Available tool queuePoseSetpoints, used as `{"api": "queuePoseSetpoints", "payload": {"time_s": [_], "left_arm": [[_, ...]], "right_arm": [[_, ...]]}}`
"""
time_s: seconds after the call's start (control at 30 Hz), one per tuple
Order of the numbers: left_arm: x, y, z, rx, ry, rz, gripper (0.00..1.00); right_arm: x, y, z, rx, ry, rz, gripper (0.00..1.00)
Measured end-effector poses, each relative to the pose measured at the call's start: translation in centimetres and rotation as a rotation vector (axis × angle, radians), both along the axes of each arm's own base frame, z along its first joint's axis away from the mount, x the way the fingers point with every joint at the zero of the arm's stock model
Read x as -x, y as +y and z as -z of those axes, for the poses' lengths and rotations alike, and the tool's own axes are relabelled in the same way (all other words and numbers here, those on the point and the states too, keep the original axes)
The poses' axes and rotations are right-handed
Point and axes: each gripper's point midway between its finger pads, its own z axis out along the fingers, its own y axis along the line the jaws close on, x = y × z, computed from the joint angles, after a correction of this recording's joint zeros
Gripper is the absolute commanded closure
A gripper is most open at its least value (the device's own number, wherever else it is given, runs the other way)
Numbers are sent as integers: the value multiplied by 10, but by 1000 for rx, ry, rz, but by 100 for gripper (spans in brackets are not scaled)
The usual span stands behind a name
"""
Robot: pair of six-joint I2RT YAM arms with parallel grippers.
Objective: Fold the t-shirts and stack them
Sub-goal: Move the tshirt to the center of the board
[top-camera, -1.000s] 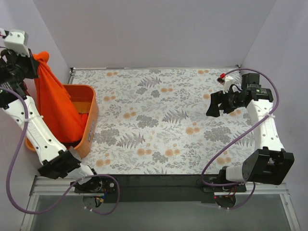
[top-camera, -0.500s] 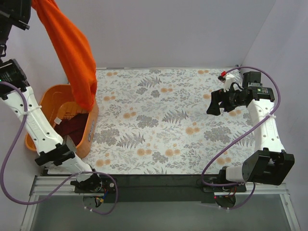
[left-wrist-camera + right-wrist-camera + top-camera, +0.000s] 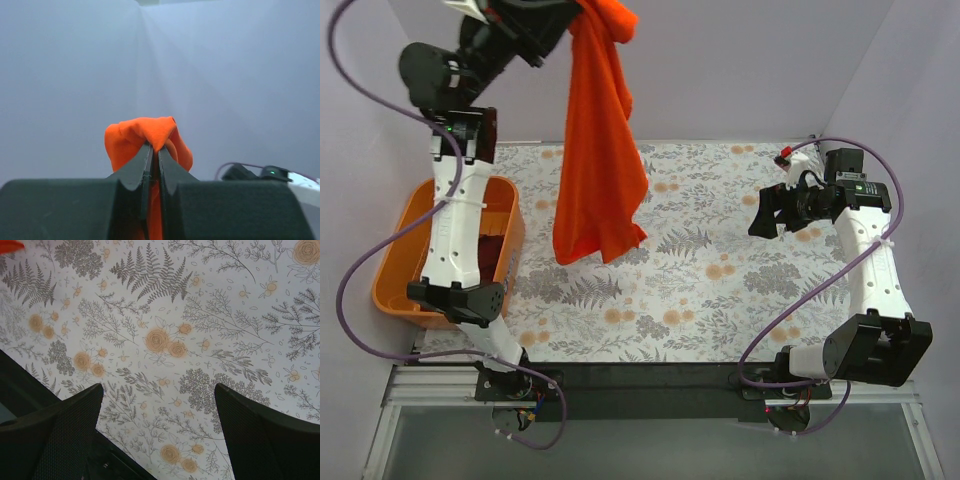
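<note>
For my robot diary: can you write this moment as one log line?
left gripper: shut on orange t-shirt, held high | right gripper: open, empty | maroon t-shirt: in basket

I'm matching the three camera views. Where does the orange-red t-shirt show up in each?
Top external: orange-red t-shirt hangs upper centre-left, above the floral table cover.
Left wrist: the shirt bunched at centre, pinched in the shut left gripper.
Right wrist: only an orange-red sliver at the top-left corner, probably its hem.
Shared landmark: floral table cover, in top and right wrist views; left wrist shows only wall.
</note>
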Motion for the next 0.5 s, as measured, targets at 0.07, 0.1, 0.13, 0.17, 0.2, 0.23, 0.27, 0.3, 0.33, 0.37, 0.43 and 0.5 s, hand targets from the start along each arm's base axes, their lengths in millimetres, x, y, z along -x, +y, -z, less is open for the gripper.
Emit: {"api": "queuePoseSetpoints", "payload": {"time_s": [0.07, 0.1, 0.13, 0.17, 0.2, 0.23, 0.27, 0.3, 0.33, 0.37, 0.43, 0.5], "left_arm": [[-5, -37, 23, -35, 46, 69, 100], [-7, -53, 36, -52, 75, 100, 100], [-11, -67, 49, -70, 107, 124, 100], [-14, -78, 64, -88, 138, 142, 100], [-17, -87, 78, -105, 171, 157, 100], [-23, -96, 97, -127, 215, 167, 86], [-28, -103, 115, -152, 253, 174, 70], [-33, -111, 134, -181, 292, 182, 47], [-36, -117, 152, -211, 340, 189, 8], [-40, -123, 175, -262, 382, 194, 8], [-47, -131, 220, -355, 494, 198, 7], [-53, -134, 258, -422, 567, 178, 7]], "right_arm": [[0, 0, 0, -3, -2, 0, 2], [0, 1, -1, -4, -3, 0, 2], [0, 1, -1, -5, -4, -1, 1], [0, 1, -2, -5, -7, -2, 2], [1, 1, -3, -5, -12, -2, 2], [1, 1, -4, -5, -16, -3, 2], [2, 1, -5, -5, -21, -6, 2], [3, 2, -5, -5, -25, -7, 2], [3, 2, -5, -3, -28, -9, 2], [4, 2, -5, -2, -30, -10, 2], [4, 0, -2, 1, -30, -11, 2], [4, -3, 0, 12, -30, -9, 1]]}}
